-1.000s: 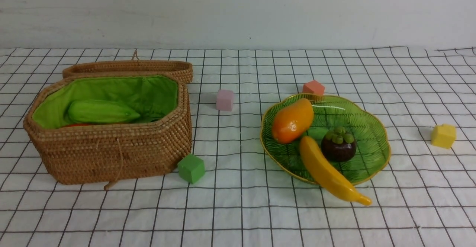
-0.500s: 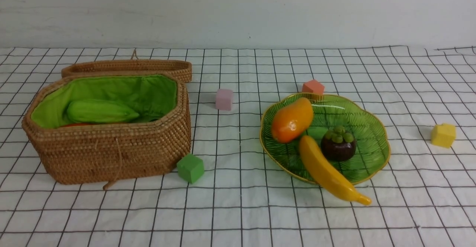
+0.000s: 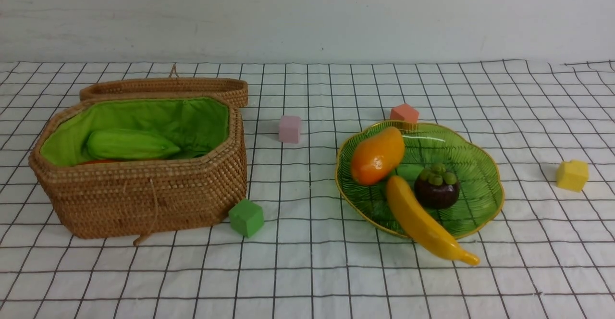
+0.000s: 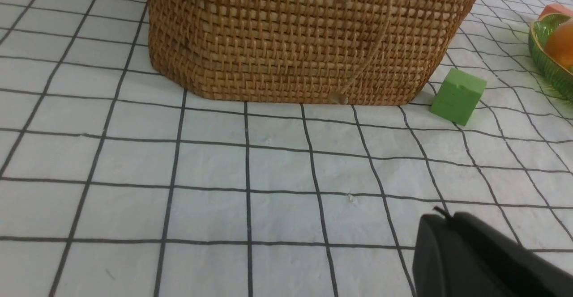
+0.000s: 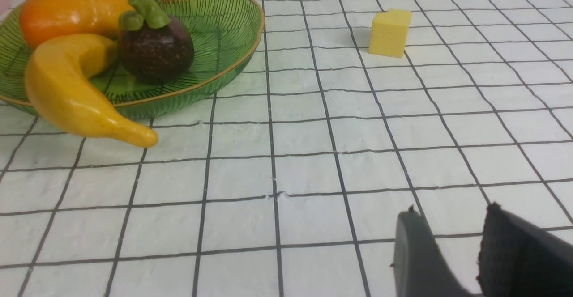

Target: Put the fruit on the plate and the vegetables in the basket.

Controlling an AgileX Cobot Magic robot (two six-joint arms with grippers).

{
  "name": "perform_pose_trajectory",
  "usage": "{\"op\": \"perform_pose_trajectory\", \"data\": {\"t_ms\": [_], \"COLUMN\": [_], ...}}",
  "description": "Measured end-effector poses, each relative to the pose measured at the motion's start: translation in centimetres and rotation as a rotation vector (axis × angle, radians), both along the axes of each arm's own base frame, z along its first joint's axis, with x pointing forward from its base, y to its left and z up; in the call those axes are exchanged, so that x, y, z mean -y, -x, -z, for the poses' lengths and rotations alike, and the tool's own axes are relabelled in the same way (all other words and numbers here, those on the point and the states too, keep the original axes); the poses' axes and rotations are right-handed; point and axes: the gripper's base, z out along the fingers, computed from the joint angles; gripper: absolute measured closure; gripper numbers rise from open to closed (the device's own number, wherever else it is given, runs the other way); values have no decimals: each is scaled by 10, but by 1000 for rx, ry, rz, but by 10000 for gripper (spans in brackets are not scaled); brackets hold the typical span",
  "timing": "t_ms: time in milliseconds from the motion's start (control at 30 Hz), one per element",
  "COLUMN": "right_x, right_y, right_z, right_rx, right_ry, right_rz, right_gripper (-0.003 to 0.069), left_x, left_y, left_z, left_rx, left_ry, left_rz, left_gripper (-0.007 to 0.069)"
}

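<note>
1. Three fruits lie on the plate (image 3: 480, 165), which sits to the right on the surface (image 3: 307, 271): the mango (image 3: 377, 155) at its far left side, the mangosteen (image 3: 436, 187) near the middle, and the banana (image 3: 423, 220) along the near side.
2. One end of the banana reaches out past the plate's gold rim — its tip hangs over the checked cloth.
3. The basket (image 3: 144, 199) stands to the left with its lid (image 3: 166, 87) folded back behind it, open.
4. Inside, the gourd (image 3: 129, 144) lies against the green lining, and a sliver of orange, the carrot (image 3: 96, 162), shows just under it. The radish cannot be made out.
5. Four foam cubes lie loose: a green cube (image 3: 246, 217) just beside the basket's near right corner, a pink cube (image 3: 289, 128) between basket and plate, an orange cube (image 3: 404, 113) just behind the plate, a yellow cube (image 3: 572, 175) well right of it.
6. The left claw (image 4: 483, 261) shows only as one dark piece over bare cloth, in front of the basket — whether it is parted or closed, I cannot tell.
7. The right claw (image 5: 452, 252) is parted with nothing between its fingers, over bare cloth, near the plate.
</note>
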Motion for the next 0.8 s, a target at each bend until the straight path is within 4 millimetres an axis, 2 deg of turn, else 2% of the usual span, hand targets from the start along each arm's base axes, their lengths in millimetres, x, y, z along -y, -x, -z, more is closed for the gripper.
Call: {"op": "perform_pose_trajectory", "data": {"t_ms": [800], "right_x": [0], "right_y": [0], "right_z": [0], "right_rx": [0], "right_ry": [0], "right_rz": [0], "right_gripper": [421], "left_x": [0], "left_y": [0], "left_z": [0], "left_rx": [-4], "left_ry": [9], "left_rz": [1], "left_gripper": [603]}}
